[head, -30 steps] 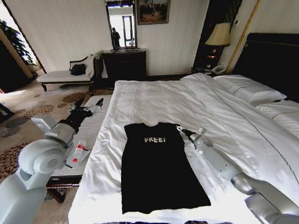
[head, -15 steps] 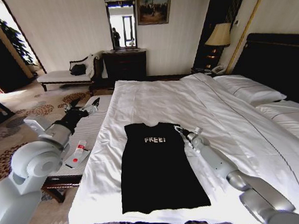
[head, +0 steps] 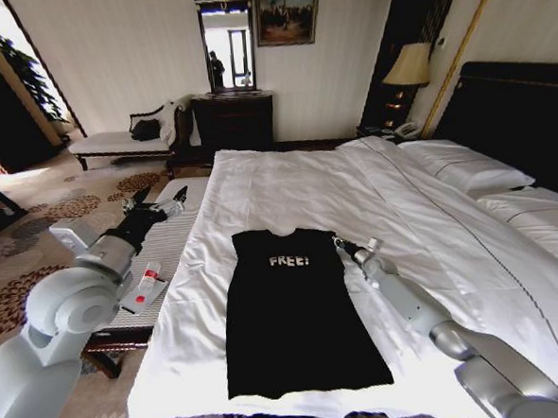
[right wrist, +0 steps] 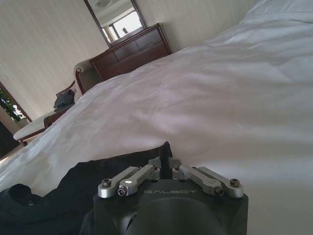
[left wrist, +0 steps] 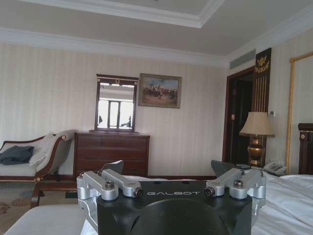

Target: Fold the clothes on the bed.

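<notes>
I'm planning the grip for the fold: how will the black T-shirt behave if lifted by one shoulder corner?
The T-shirt lies flat and thin on the bed, so it will probably drape limply and trail. It looks light, likely easy to lift. The right gripper is shut on its shoulder edge, where the cloth already bunches, so it may wrinkle. The left gripper is off the bed, open.

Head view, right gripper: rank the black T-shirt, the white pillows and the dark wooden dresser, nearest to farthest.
From the right gripper, low on the bed:
1. Black short-sleeved T-shirt, at the gripper, on its left; the fingers are shut on its edge.
2. White pillows, to its right by the headboard.
3. Dark wooden dresser, against the far wall beyond the bed.
</notes>
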